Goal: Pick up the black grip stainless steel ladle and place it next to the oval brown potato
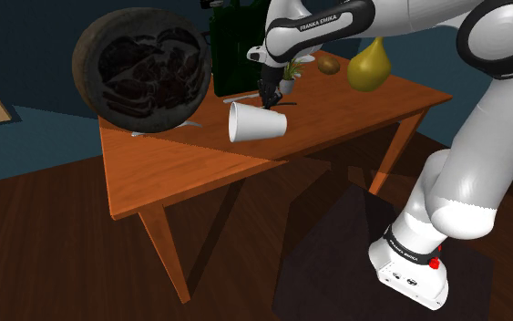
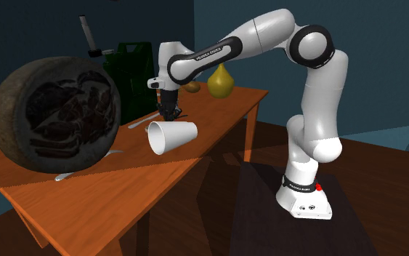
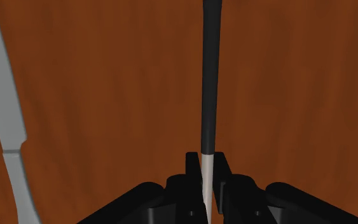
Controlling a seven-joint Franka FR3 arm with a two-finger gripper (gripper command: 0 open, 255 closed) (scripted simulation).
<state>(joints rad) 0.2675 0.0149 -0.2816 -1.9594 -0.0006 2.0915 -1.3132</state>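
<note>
The ladle [image 3: 209, 83] has a long black grip and a pale steel shank. My gripper [image 3: 206, 168] is shut on it where the grip meets the steel, with the wooden tabletop close behind. In the shoulder view the gripper [image 1: 269, 92] points down at the table's middle, and the black grip [image 1: 282, 103] pokes out beside it, just behind a tipped white cup [image 1: 256, 121]. The oval brown potato [image 1: 328, 64] lies farther back, towards the shoulder view's right. In the second exterior view the gripper [image 2: 168, 110] is low over the table and the potato [image 2: 192, 87] lies beyond it.
A big dark round object [image 1: 143, 70] stands on the table [image 1: 181, 173]. A dark green canister [image 1: 236, 41], a small potted plant [image 1: 289, 77] and a yellow pear-shaped thing [image 1: 369, 66] crowd the back. A grey utensil [image 3: 6, 127] lies beside the ladle.
</note>
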